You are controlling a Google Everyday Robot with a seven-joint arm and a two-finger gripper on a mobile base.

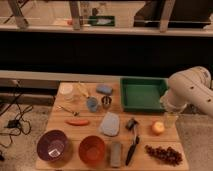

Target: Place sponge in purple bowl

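Lab: end effector (170, 119) over table (62, 120) edge

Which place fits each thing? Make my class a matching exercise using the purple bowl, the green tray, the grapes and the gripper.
Things:
1 purple bowl
2 green tray
3 grapes
4 gripper

Places:
A far right part of the table
B near left corner
C at the right edge, beside the orange fruit
D near right corner

Pairs: 1-B; 2-A; 3-D; 4-C
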